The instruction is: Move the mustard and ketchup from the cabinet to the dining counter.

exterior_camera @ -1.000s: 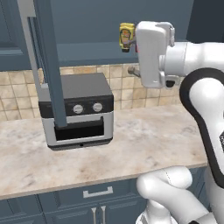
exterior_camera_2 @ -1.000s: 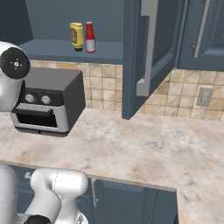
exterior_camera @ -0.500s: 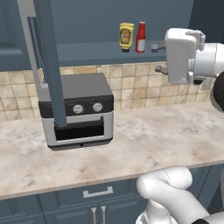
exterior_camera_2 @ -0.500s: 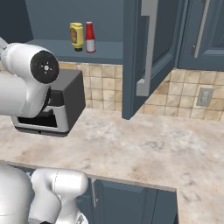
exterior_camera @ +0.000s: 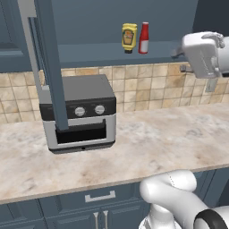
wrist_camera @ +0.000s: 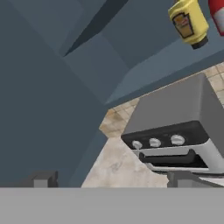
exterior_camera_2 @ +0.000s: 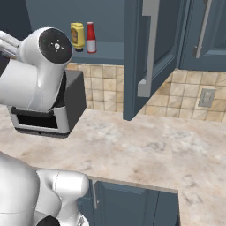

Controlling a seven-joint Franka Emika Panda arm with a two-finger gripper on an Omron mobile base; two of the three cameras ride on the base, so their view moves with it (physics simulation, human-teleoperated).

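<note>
The yellow mustard (exterior_camera: 129,37) and the red ketchup (exterior_camera: 144,38) stand side by side, upright, on the shelf of the open dark blue cabinet (exterior_camera: 89,56). The right base view shows the mustard (exterior_camera_2: 77,35) left of the ketchup (exterior_camera_2: 90,37). My gripper (exterior_camera: 179,61) hangs to the right of the bottles at shelf height, apart from them, open and empty. In the hand view the gripper (wrist_camera: 113,178) has its tips wide apart, with the mustard (wrist_camera: 189,22) and a slice of the ketchup (wrist_camera: 217,9) at the top right. The dining counter is out of view.
A grey toaster oven (exterior_camera: 78,114) sits on the marble kitchen counter (exterior_camera: 156,134) below the cabinet. One open cabinet door (exterior_camera: 44,58) hangs in front of the oven. The other open door (exterior_camera_2: 150,53) juts out over the counter. Blue drawers (exterior_camera: 98,201) lie below.
My arm has swung right in the left base view, so the hand no longer covers the bottles and now sits to their right. The bottles have not moved. The jaws stayed wide.
</note>
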